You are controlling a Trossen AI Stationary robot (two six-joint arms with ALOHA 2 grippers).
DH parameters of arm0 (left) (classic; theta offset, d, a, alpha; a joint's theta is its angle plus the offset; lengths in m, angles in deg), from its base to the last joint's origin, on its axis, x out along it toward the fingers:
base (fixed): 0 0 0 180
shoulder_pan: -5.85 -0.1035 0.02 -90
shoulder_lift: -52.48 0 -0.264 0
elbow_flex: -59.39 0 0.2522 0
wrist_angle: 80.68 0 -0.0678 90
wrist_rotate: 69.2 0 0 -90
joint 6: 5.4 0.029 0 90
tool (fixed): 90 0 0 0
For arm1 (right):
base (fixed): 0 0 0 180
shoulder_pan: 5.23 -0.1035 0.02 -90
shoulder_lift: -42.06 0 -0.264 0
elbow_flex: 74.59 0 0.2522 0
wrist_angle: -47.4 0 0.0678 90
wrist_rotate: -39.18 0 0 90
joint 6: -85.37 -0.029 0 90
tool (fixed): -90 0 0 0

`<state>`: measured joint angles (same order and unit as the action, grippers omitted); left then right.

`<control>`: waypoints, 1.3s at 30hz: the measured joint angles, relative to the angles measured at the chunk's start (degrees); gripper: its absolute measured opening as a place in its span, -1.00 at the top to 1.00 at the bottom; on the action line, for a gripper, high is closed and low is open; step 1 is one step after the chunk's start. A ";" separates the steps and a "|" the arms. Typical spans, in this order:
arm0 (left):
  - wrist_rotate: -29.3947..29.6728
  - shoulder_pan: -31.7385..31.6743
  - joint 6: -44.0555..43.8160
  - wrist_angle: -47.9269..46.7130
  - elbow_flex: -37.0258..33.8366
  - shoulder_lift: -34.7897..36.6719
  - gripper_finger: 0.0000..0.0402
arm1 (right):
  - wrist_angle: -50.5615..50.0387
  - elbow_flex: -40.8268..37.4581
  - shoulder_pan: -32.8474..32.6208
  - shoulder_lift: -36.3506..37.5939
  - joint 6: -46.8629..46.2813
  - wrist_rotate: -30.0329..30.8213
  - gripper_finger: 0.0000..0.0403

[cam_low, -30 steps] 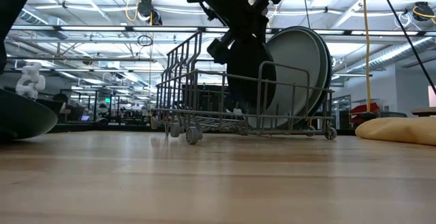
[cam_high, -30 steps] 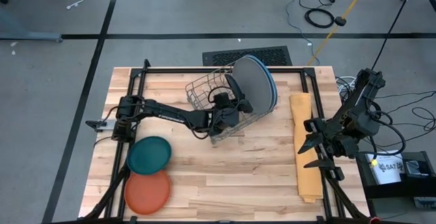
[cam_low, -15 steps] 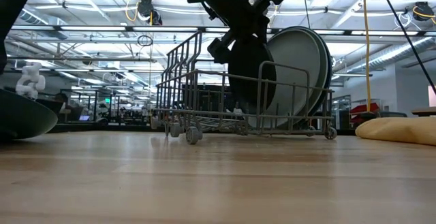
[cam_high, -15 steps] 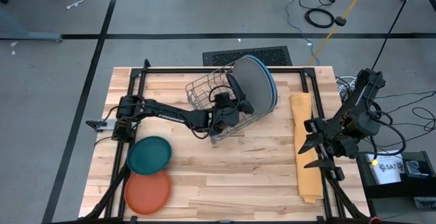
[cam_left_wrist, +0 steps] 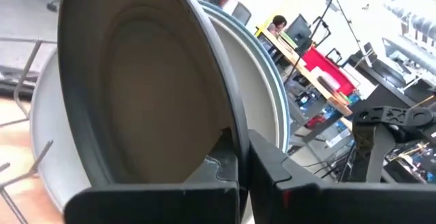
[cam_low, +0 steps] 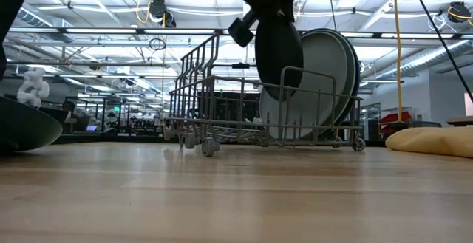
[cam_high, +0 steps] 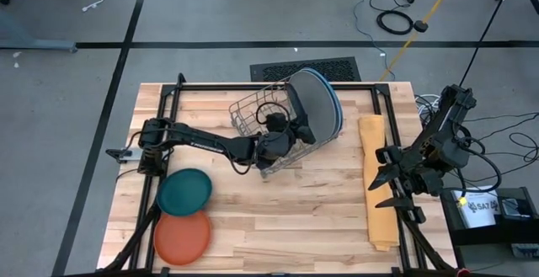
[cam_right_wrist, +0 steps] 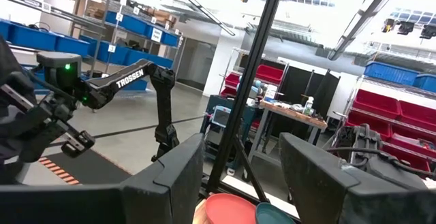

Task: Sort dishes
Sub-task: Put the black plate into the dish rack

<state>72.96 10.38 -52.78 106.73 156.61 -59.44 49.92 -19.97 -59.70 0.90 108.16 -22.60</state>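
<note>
My left gripper (cam_high: 285, 134) is shut on the black plate (cam_low: 278, 51), which stands on edge above the floor of the grey wire rack (cam_low: 222, 117). The grey plate (cam_high: 318, 100) and two blue plates behind it (cam_high: 338, 113) stand on edge in the rack's right end, leaning on its wires. The teal plate (cam_high: 185, 190) and the orange plate (cam_high: 182, 237) lie flat at the table's near left. My right gripper (cam_high: 386, 180) hangs open and empty over the yellow-orange cloth (cam_high: 376, 218). My left gripper pinches the black plate's rim (cam_left_wrist: 231, 132) between its two fingers, one finger (cam_left_wrist: 163, 200) on each face. The fingers come slanting from the table's left and near side. The plate stands upright on edge, lifted off the rack's floor, close before the grey plate (cam_left_wrist: 262, 94).
The rack (cam_high: 265, 125) stands at the table's far middle on small wheels. The folded cloth lies along the right edge. Bare wood lies in the near middle (cam_high: 286, 218). Black frame rails (cam_high: 253, 86) run along the table's edges.
My left gripper has gone up with the black plate and a little toward the far right. The plate has risen from low in the rack and stays upright before the grey plate.
</note>
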 joint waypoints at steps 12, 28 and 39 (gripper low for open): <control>4.51 0.63 -17.95 -14.35 0.02 -0.50 0.99 | 0.16 0.00 -0.01 0.00 0.00 0.00 0.08; 0.26 -0.76 -22.69 -8.17 0.10 -3.52 0.99 | 0.21 0.00 -0.02 0.02 -0.04 -0.01 0.08; 0.74 -1.38 -23.81 -8.37 0.07 -4.74 0.92 | 0.15 0.00 -0.02 0.00 -0.04 0.00 0.08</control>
<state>73.70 9.00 -76.60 98.36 156.67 -64.19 50.07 -19.97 -59.71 0.90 108.12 -22.59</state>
